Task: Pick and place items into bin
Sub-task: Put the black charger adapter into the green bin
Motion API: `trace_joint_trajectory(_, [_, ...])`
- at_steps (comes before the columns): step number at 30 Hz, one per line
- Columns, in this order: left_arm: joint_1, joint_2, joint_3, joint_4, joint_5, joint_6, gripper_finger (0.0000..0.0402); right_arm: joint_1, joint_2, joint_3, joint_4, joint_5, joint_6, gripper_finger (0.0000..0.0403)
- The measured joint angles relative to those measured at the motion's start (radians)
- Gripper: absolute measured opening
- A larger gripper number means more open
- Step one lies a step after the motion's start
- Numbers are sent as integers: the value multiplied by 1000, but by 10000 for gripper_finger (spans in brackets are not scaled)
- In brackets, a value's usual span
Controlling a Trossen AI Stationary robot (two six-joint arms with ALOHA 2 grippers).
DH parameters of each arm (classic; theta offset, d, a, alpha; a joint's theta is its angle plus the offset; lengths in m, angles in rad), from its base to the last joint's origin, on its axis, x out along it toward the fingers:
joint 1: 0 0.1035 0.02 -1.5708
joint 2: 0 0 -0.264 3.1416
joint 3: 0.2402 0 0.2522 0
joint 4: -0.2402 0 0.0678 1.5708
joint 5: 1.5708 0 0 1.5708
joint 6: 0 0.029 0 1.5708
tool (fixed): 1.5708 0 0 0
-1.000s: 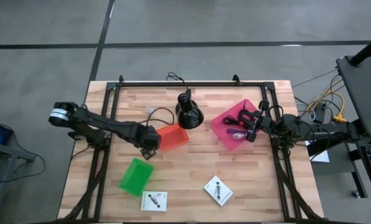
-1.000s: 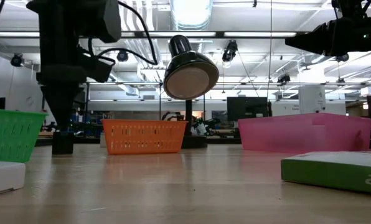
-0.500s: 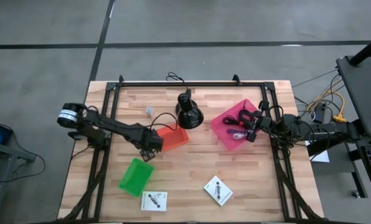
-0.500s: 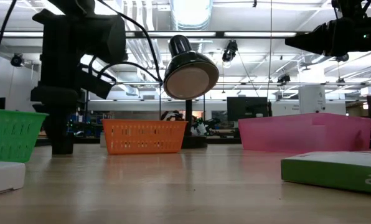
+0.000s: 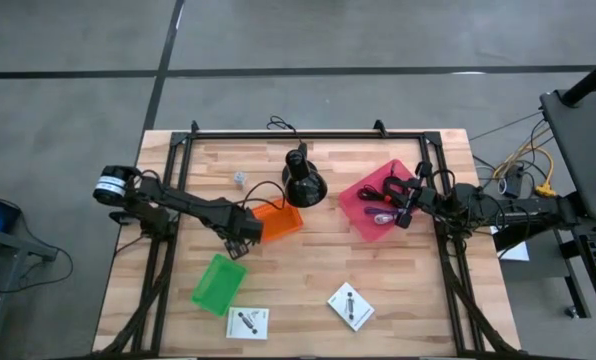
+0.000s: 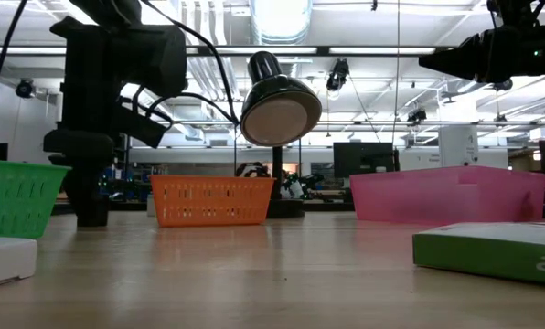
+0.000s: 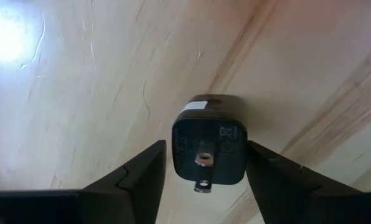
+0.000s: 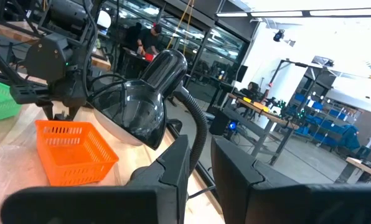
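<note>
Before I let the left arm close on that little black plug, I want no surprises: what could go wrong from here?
1. The left gripper straddles the small black plug with its fingers close to its sides; an off-centre close could push it along the table rather than grip it.
2. The orange bin sits right beside the gripper; lifting carelessly could knock it.
3. The lamp stands just behind the bin, so a high swing might hit it.

Two dark arms, left one's elbow silver-ringed.
</note>
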Motion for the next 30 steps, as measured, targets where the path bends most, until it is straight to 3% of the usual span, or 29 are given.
trace_joint_trajectory(9, [0,-2,0,5,0,4,136,0,0,0,0,0,0,57])
trace_joint_trajectory(17, [0,-6,7,-8,27,76,134,0,0,0,0,0,0,57])
trace_joint_trajectory(30, [-1,-83,134,-93,33,123,134,0,1,0,-1,1,0,57])
